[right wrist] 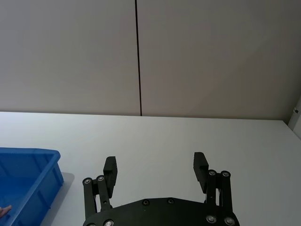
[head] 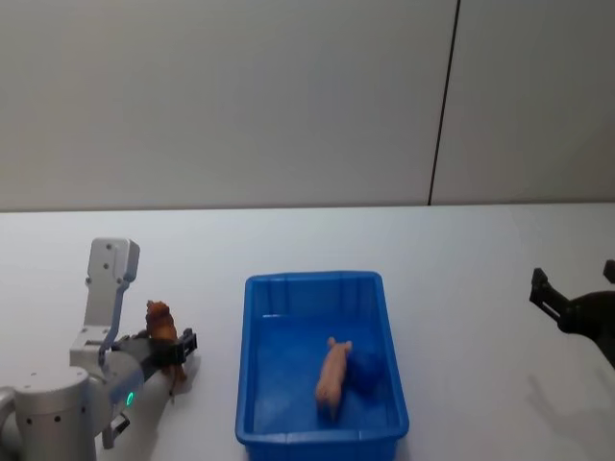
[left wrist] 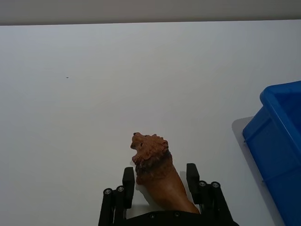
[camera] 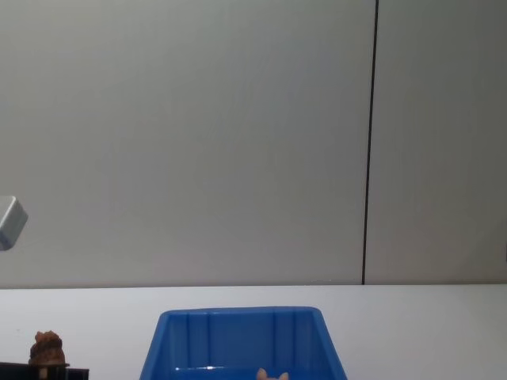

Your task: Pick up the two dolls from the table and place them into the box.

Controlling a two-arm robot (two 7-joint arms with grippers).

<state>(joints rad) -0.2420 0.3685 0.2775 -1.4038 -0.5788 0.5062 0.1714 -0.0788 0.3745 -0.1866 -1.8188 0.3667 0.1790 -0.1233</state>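
Your left gripper [left wrist: 160, 181] is closing around the fuzzy brown lion doll [left wrist: 153, 162] beside the bright blue ribbed plastic bin [head: 255, 384] (pale pink doll [head: 333, 375] inside) — your right gripper [right wrist: 156, 167] hangs wide, holding nothing.

You have soft, even light from above, fairly bright, with no harsh glare on the white table [head: 461, 288]. The blue box [head: 252, 384] throws a faint grey shadow beside it in the left wrist view, and a pale shadow lies on the table under the right gripper [head: 565, 309]. The head view looks slightly soft; the brown doll [left wrist: 155, 172] is sharp up close. Straight lines stay straight at the edges.
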